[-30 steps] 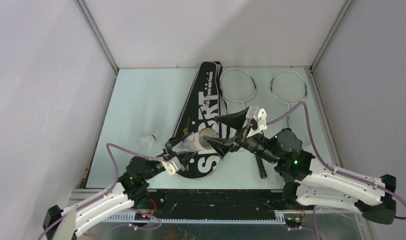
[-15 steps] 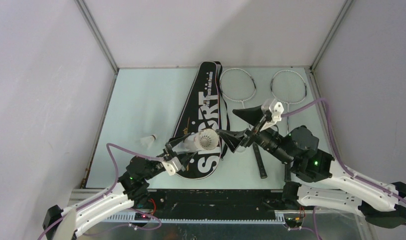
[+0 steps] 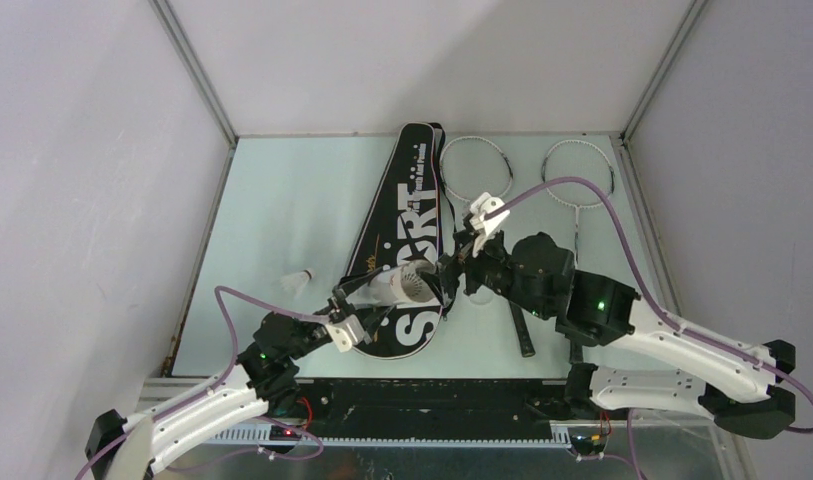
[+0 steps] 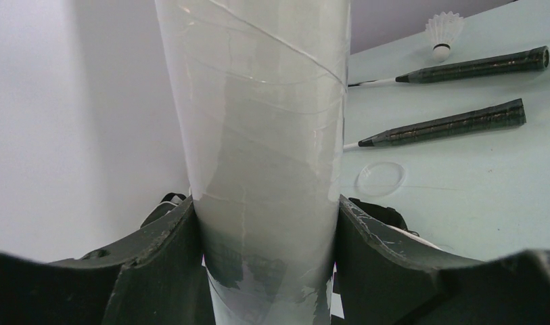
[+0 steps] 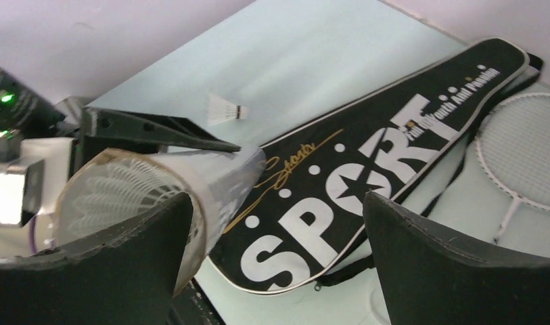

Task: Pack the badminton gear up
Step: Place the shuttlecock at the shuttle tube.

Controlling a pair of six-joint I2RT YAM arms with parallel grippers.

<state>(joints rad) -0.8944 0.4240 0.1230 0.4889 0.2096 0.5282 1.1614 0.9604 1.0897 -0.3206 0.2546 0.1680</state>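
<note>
White cardboard, the long shuttlecock tube (image 4: 265, 135) is clamped between the two black fingers of the left hand (image 3: 375, 296), which closes on it near its lower end. The tube is held off the tabletop (image 3: 292, 200), tilted, above the wide end of the black racket bag (image 3: 412, 190) lettered "SPORT" in white. Its open mouth points toward the right arm, and the feathers of a shuttlecock (image 5: 113, 193) show just inside the rim.

The right hand (image 5: 275, 257) stands wide apart and holds nothing. It hovers just beside the tube's mouth, and in the right wrist view one of its fingers crosses in front of the rim; whether it touches the tube cannot be told.

The bag lies flat along the middle of the tabletop, its narrow end toward the far wall. One loose white feather shuttlecock (image 3: 300, 280) rests on the tabletop left of the bag, well apart from both hands. Two silver-framed rackets lie to the right of the bag, side by side: the nearer racket (image 3: 477, 165) just beside the bag's narrow end, the other racket (image 3: 579, 170) near the right edge, with both black handles pointing toward the arms. A small clear round disc (image 4: 380, 177) lies on the tabletop close to the handles.
</note>
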